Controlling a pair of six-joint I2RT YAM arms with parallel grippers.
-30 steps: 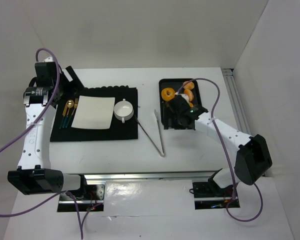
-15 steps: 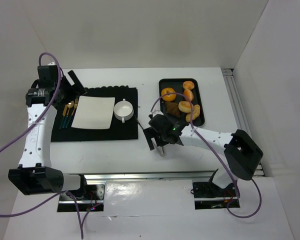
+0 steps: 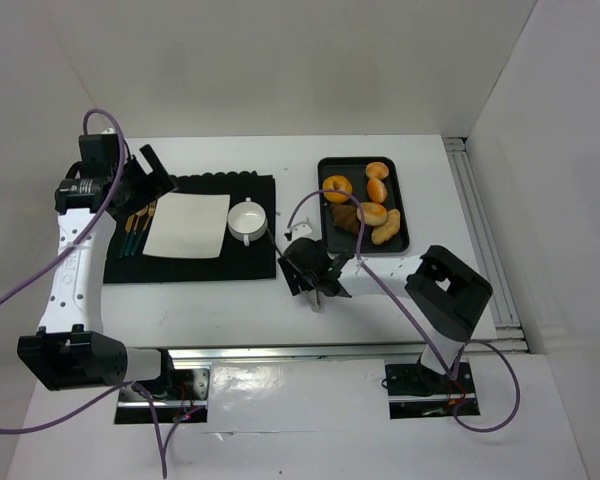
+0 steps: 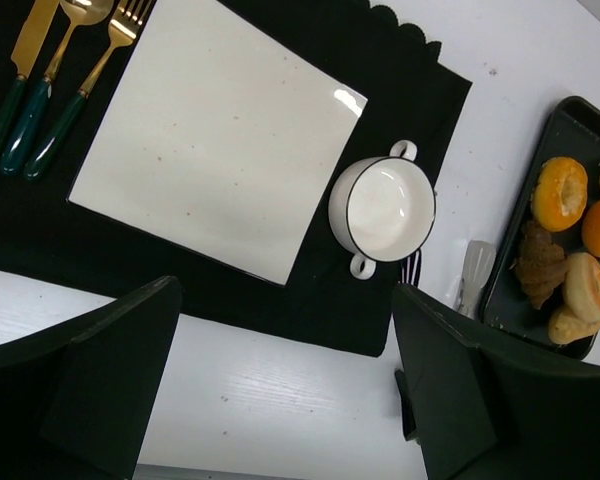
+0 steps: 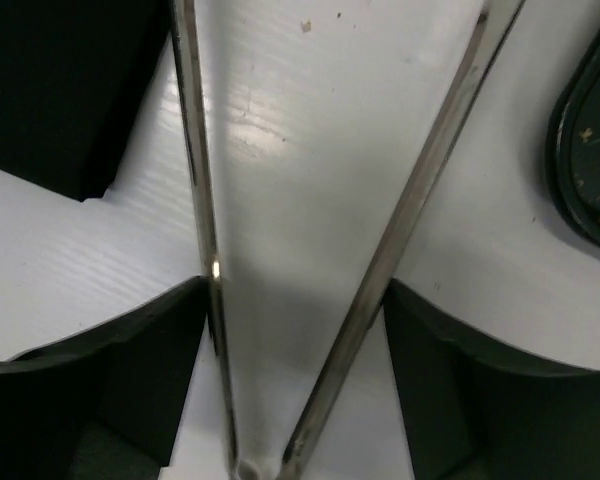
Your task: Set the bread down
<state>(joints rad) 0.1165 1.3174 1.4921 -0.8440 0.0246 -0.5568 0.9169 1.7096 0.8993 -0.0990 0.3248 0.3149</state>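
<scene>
The bread (image 3: 365, 200) is not placed yet. All of the pieces are seen in the black tray (image 3: 400, 170) at the far right of the worktop (image 3: 220, 305). One is round with a hole like a doughnut, and the others include small buns and a brown croissant. The white plate (image 4: 210, 140) on the black mat (image 4: 400, 90) has nothing on it. A white cup (image 4: 382, 208) is set just beside the plate, and a knife, spoon and fork (image 4: 40, 110) are laid on the other side. The metal tongs (image 5: 405, 215) are laid flat on the worktop between the mat and the tray. The right tool (image 5: 295, 300) is held low over the tongs, with one finger on the outside of each metal leg. This tool is opened wide. The legs of the tongs are spread apart, so it seems they are not squeezed yet. The left tool (image 4: 285, 300) is held high over the far left part of the mat. It is opened too, and nothing is held in it. So only the first small step looks to be under way. The tongs have to be gripped and lifted, a piece of bread has to be picked out of the tray, and it has to be carried over, most likely to the plate.
</scene>
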